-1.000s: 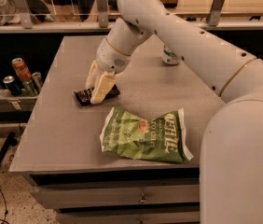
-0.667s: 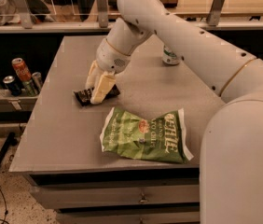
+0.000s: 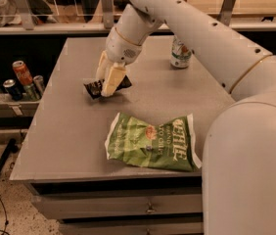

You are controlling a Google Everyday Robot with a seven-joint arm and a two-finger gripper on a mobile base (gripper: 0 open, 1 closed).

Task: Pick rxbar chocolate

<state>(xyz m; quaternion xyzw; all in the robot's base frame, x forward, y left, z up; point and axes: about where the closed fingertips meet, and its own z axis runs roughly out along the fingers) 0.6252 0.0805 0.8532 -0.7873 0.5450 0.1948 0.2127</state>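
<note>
The rxbar chocolate (image 3: 95, 88), a small flat dark bar, sits between the pale fingers (image 3: 112, 80) of my gripper (image 3: 106, 88) at the left-middle of the grey table (image 3: 69, 131). The gripper points down and is shut on the bar. It holds the bar tilted and just above the tabletop. The fingers cover the bar's middle, and its two ends stick out on either side.
A large green chip bag (image 3: 152, 143) lies near the table's front edge. A green-white drink can (image 3: 180, 53) stands at the back right. Several cans (image 3: 23, 80) stand on a lower shelf to the left of the table. My arm spans the upper right.
The gripper and the bar have moved together a little up and to the right, and the bar has come off the tabletop. The chip bag and can have not moved.
</note>
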